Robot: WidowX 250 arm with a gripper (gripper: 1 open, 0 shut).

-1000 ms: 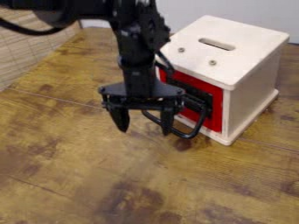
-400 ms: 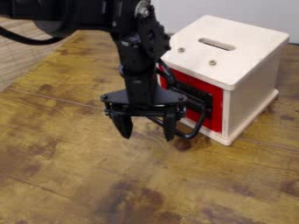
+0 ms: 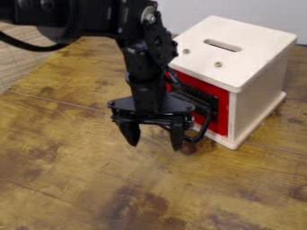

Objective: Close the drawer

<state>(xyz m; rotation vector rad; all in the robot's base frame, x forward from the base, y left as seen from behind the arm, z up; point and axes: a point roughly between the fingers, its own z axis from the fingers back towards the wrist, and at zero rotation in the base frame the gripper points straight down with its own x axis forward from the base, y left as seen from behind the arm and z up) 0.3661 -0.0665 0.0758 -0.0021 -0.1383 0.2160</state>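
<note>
Red drawer [image 3: 196,95] sits home in the cream cabinet [image 3: 246,67], black loop handle [image 3: 204,121] jutting toward me. Over the last second my gripper [image 3: 153,133] has crept rightward toward the front, fingers spread, holding nothing. I judge the drawer has not moved; no gap shows.

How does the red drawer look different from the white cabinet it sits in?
The drawer has a glossy red front; the cabinet is matte cream-white. The drawer carries a large black loop handle; the cabinet has a slot on top instead. The drawer's front is partly hidden behind the arm; the cabinet shows almost whole. Both are boxy.
</note>
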